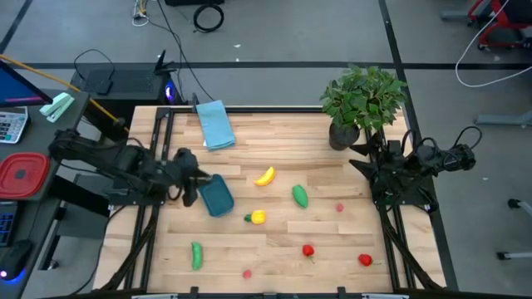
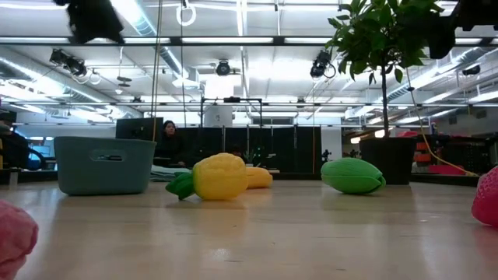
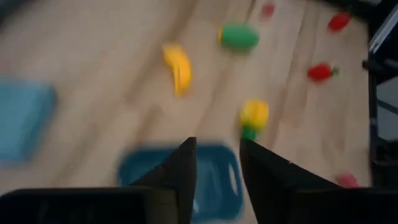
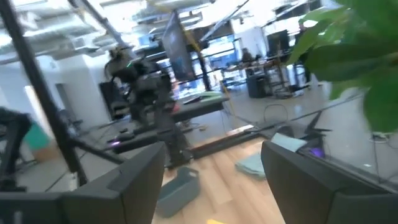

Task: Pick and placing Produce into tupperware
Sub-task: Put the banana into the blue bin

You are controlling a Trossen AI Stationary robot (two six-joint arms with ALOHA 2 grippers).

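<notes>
Tupperware point(image 1: 217, 197) sits on the wooden surface point(image 1: 274, 149) left of centre, its long axis running roughly near-to-far with a slight tilt, and we see nothing inside it. Our left pincer point(image 1: 189, 176) hangs right over the tub's far-left edge; in the left wrist view its two fingers point(image 3: 185, 168) stand a narrow gap apart with nothing between them, the tub point(image 3: 180, 180) right below.

Produce is scattered to the right of the tub. The banana point(image 1: 264, 175) lies just beyond it, pointing diagonally. The yellow piece with green stem point(image 1: 256, 218) is near the tub's near corner, stem end toward the tub. A green piece point(image 1: 300, 195) lies further right, long axis mostly near-to-far, and another green piece point(image 1: 196, 255) sits near the front edge, also lengthwise near-to-far. Tiny red ones point(image 1: 308, 250) dot the front right.

Our right pincer point(image 4: 211, 168) waits off by the potted plant point(image 1: 362, 100), fingers spread wide, empty.
</notes>
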